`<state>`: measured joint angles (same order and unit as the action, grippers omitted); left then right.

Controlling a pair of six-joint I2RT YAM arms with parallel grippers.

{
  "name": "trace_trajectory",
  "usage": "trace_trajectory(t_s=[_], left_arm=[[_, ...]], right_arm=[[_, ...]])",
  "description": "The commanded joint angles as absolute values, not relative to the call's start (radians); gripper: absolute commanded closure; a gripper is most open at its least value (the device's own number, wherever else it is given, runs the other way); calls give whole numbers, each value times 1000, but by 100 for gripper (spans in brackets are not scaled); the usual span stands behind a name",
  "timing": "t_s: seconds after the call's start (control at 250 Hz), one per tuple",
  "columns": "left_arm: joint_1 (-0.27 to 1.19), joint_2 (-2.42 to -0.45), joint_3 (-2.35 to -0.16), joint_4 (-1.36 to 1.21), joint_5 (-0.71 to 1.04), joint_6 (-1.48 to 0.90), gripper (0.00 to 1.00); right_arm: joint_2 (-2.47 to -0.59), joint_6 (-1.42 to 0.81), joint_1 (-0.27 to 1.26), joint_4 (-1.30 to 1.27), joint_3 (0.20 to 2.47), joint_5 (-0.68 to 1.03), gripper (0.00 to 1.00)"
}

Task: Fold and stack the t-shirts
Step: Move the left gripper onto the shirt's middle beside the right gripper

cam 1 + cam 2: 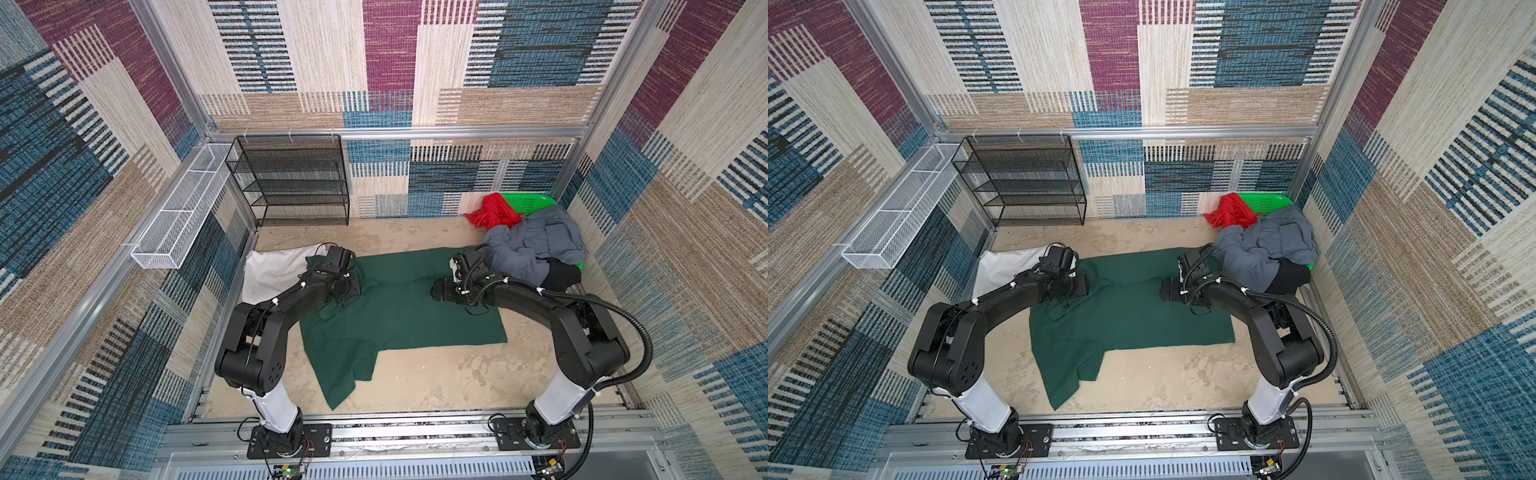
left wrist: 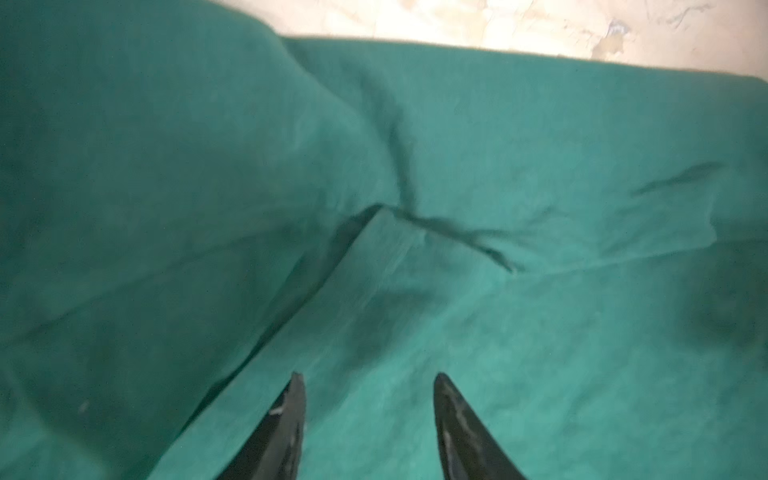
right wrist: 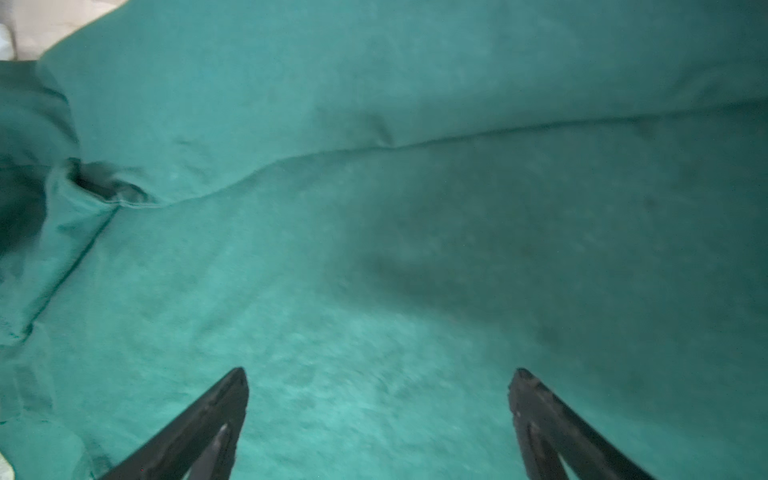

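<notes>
Both arms bent inward over the dark green t-shirt (image 1: 399, 320) spread on the bench (image 1: 457, 374). The left hand (image 2: 365, 376) hung half parted, empty, above its left side; the right hand (image 3: 378, 370) gaped wide, empty, above its right side. Only the wrist views showed the fingers (image 2: 291, 415).

Reading as robotics lab test cell, not home. Aluminium profile frame (image 1: 415, 133) boxing in workspace; carpet-pattern panels (image 1: 390, 50) lining all three walls. Left arm (image 1: 266, 328) and right arm (image 1: 582, 332), both black, standing bolted on plates to slotted metal rail (image 1: 415, 430) at near edge, cables trailing loose. Worn beige tabletop (image 1: 436, 374) lying between. Black mesh shelf (image 1: 291, 183) and white wire basket (image 1: 183, 208) sitting at back left; t-shirts (image 1: 540, 241) heaping over green plastic basket (image 1: 528, 203) at back right.
</notes>
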<state>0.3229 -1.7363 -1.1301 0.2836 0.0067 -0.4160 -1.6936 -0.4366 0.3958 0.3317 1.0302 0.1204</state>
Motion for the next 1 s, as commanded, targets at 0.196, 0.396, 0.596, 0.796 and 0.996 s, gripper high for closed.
trace_trajectory(t_s=[0.196, 0.396, 0.596, 0.796, 0.996], left_arm=[[324, -1898, -1327, 332, -1, -405, 48], [325, -2033, -1478, 441, -7, -405, 50], [328, -2083, -1516, 476, -36, -394, 55], [331, -2131, -1568, 516, -42, -379, 81], [346, -2083, -1548, 529, -52, -392, 100]], right_arm=[[-1676, -430, 388, 295, 1025, 112, 2], [-1683, -425, 380, 298, 1021, 120, 1], [-1682, -421, 371, 298, 1011, 122, 1], [-1679, -419, 364, 297, 1009, 131, 1], [-1669, -421, 362, 293, 997, 138, 1]])
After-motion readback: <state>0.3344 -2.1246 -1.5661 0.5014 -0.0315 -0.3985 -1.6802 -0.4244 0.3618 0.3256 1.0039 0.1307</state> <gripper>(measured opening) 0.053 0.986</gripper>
